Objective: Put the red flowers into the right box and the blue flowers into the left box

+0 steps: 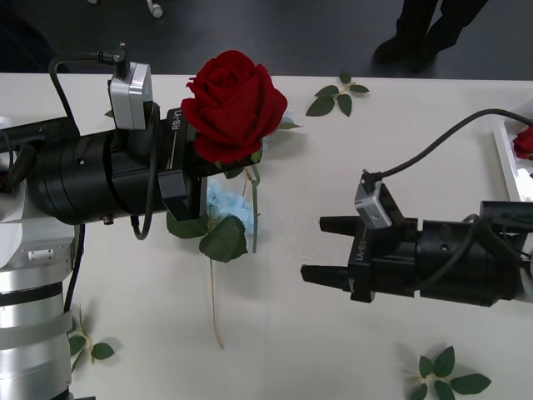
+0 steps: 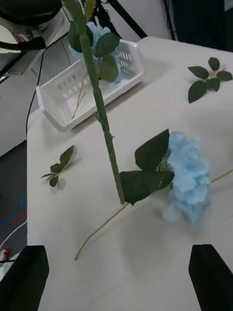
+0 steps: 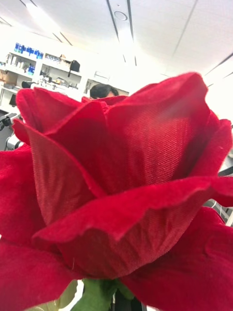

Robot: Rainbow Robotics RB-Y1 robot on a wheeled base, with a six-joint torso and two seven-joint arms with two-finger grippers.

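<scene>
A red flower (image 1: 229, 104) (image 3: 116, 184) is held up above the table with my left gripper (image 1: 204, 167) shut on its stem just under the bloom; the fingers are hidden behind it. The green stem (image 2: 104, 131) hangs down above the table. Under it a blue flower (image 1: 225, 204) (image 2: 189, 177) lies on the table. My right gripper (image 1: 314, 248) (image 2: 119, 286) is open and empty, right of that bloom. The right box (image 1: 506, 154) at the table's right edge holds a red flower (image 1: 525, 142). The left box (image 2: 53, 104) holds a blue flower (image 2: 99, 34).
Loose leaf sprigs lie at the far middle (image 1: 337, 96) (image 2: 208, 80), the near right (image 1: 445, 375) and the near left (image 1: 87, 346) (image 2: 59, 165). The blue flower's thin stem (image 1: 215, 308) runs toward the near edge. My left arm's dark body spans the left side.
</scene>
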